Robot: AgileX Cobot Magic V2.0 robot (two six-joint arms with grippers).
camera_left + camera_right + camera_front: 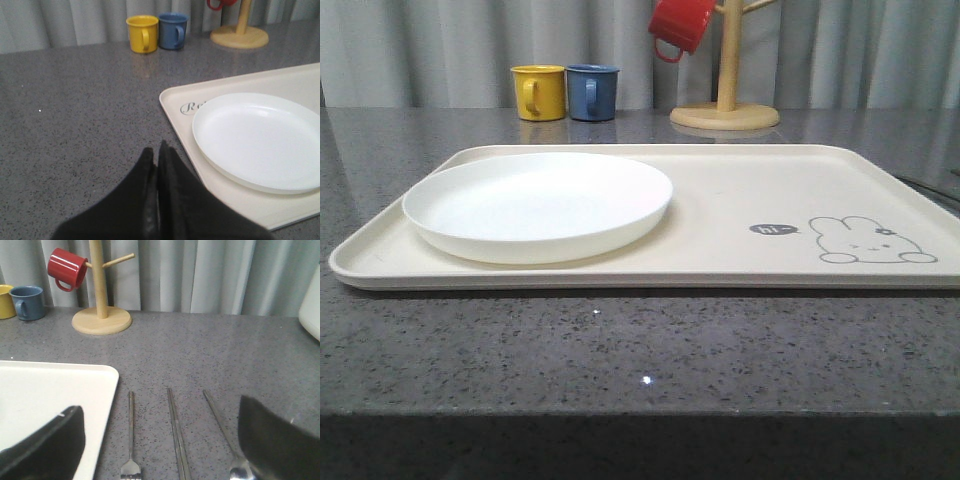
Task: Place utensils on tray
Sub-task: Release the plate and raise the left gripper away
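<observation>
The cream tray (pixel 720 210) lies across the table with the round white plate (pixel 538 203) on its left half. In the right wrist view a metal fork (pixel 131 435), a pair of chopsticks (pixel 176 432) and a spoon (pixel 225 437) lie side by side on the grey table just beside the tray's edge (pixel 102 405). My right gripper (pixel 160 440) hangs open above them, its fingers far apart with nothing between. My left gripper (pixel 156 155) is shut and empty, over the table by the tray's rim (pixel 175 120) near the plate (pixel 260 140).
A yellow mug (pixel 540 92) and a blue mug (pixel 592 92) stand at the back. A wooden mug tree (pixel 725 100) with a red mug (pixel 682 25) stands behind the tray. Grey curtain closes the back. A white object (pixel 311 310) sits at the far right.
</observation>
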